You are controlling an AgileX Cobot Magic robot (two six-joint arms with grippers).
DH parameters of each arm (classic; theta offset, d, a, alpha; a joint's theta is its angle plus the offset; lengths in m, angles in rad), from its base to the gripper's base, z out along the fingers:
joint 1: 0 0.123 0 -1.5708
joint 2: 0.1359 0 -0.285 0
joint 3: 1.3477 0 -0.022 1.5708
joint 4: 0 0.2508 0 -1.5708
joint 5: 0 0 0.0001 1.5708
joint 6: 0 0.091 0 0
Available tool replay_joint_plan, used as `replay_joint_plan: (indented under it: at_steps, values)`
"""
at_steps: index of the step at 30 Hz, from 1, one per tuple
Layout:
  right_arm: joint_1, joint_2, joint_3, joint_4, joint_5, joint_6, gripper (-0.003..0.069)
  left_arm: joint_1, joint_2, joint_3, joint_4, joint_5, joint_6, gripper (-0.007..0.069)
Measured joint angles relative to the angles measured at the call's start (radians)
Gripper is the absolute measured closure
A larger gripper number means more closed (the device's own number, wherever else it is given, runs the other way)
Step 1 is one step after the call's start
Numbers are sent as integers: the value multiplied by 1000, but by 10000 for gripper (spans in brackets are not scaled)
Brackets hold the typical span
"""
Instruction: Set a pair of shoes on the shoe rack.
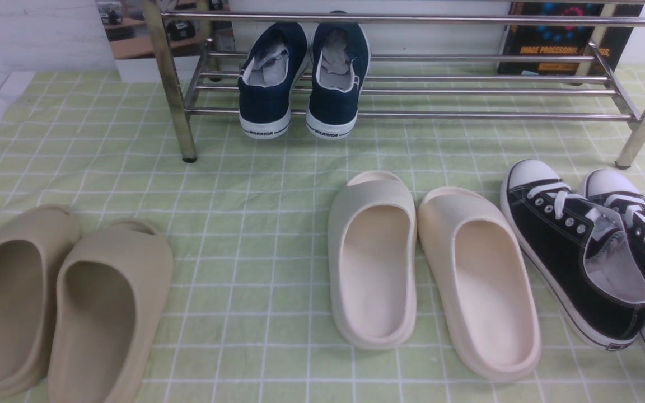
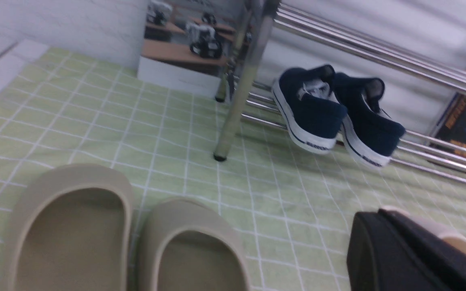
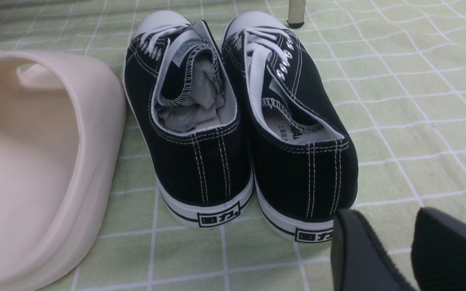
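Now, the scene line by line:

Pair of shoes: the two navy slip-on shoes (image 1: 303, 78) stand side by side on the lower shelf of the shoe rack (image 1: 468, 116), toward its left end, toes to the wall and heels to the camera; the white heels, printed "WARRIOR", hang a little over the front rod. Pale paper stuffing shows inside both.

Shoe rack: chrome rods and upright legs, standing on the green checked cloth (image 1: 244, 212) that covers the worktop. To the right of the navy pair the lower shelf holds nothing more.

Cream slides: one pair (image 1: 429, 268) lies on the cloth in front of the rack, near the middle, openings up.

Beige slides: a second, darker pair (image 1: 59, 302) lies at the front left, the two touching each other.

Black lace-up sneakers: this pair (image 1: 591, 252) sits at the front right, just beside the cream slides, white toe caps pointing to the rack.

Left claw: only a dark part (image 2: 403, 250) shows in its wrist view (the fingertips are not clear there); it is clenched and empty, at the far left, by the beige slides.

Right claw: two dark fingers (image 3: 362, 254) with a gap between them, released, grasping nothing, just behind the heels of the black sneakers.

Background: a dark poster (image 1: 557, 39) leans at the wall behind the rack.
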Motion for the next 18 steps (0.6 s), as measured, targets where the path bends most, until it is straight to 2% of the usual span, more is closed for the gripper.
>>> replay_joint_plan:
  at_steps: [4,12,18]
  values:
    - [0,0,0,0,0,0,413,67,-58,125,-4,-67,0,638]
    - [0,0,0,0,0,0,413,87,-61,219,-18,-55,7,638]
    - [0,0,0,0,0,0,413,87,-61,220,-74,32,135,638]
